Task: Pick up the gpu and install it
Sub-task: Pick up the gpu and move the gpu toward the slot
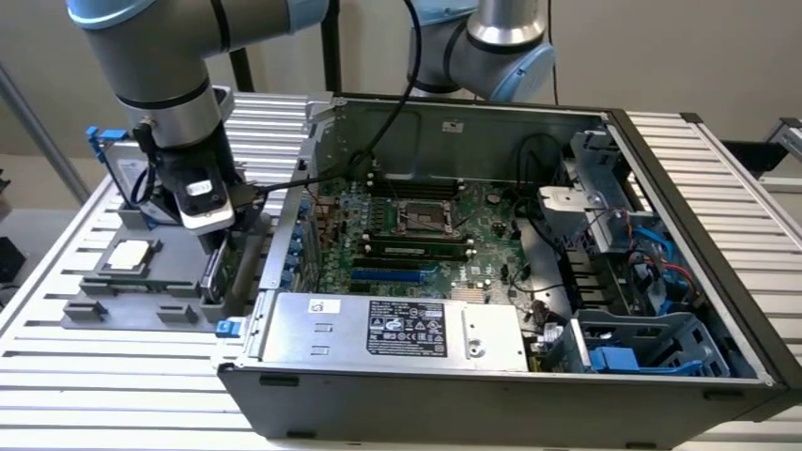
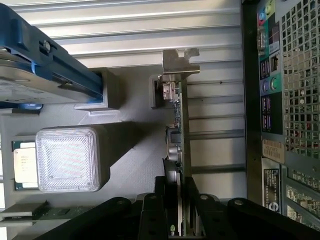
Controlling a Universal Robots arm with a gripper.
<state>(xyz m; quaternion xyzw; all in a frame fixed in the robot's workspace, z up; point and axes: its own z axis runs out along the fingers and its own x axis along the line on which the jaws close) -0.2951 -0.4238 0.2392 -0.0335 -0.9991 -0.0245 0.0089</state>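
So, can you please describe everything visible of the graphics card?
The graphics card stands on its edge in a grey holder on the slatted table, outside the computer case. It is a thin dark board with small parts on one face and a silver metal bracket at one end. The gripper is down over the other end.

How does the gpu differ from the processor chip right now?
The gpu stands on edge, a long thin card; the processor chip lies flat, small and square. The gripper is at the gpu; the processor chip sits apart from it. Both rest in the grey holder.
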